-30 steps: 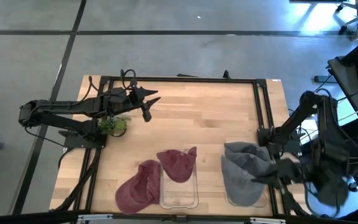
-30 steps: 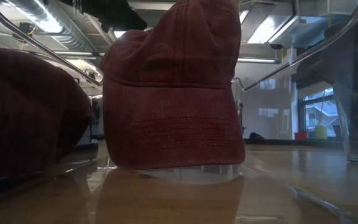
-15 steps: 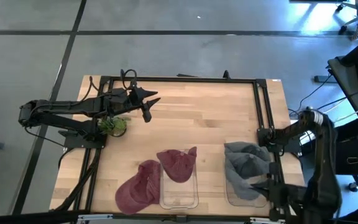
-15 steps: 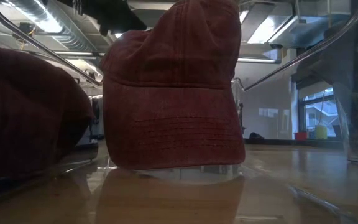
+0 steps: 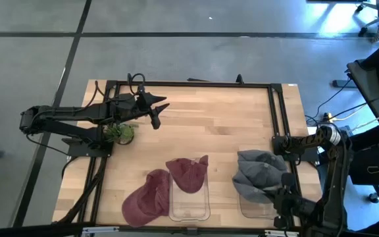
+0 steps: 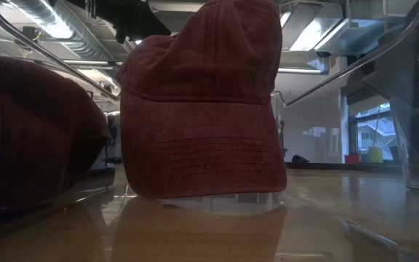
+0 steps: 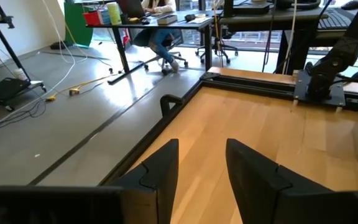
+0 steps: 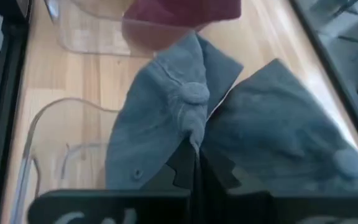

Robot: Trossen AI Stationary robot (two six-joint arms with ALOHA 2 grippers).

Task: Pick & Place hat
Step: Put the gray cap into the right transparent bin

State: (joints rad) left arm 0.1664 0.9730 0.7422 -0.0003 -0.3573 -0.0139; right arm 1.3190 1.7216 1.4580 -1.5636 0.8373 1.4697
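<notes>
On the wooden table (image 5: 229, 125), right fingers (image 8: 194, 168) pinch a grey hat (image 5: 258, 174) over its clear bin (image 5: 245, 209).

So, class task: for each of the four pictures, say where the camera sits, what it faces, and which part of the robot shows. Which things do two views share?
High view: overhead, looking straight down on the table; shows both arms, the left gripper hanging over the table's far left, and the right gripper.
Low view: table height, facing the red hat; part of the left arm at the top.
Left wrist view: faces bare table past open fingers.
Right wrist view: faces the grey hat, pinched by its shut fingers.
Shared: the grey hat and the red hat.
</notes>
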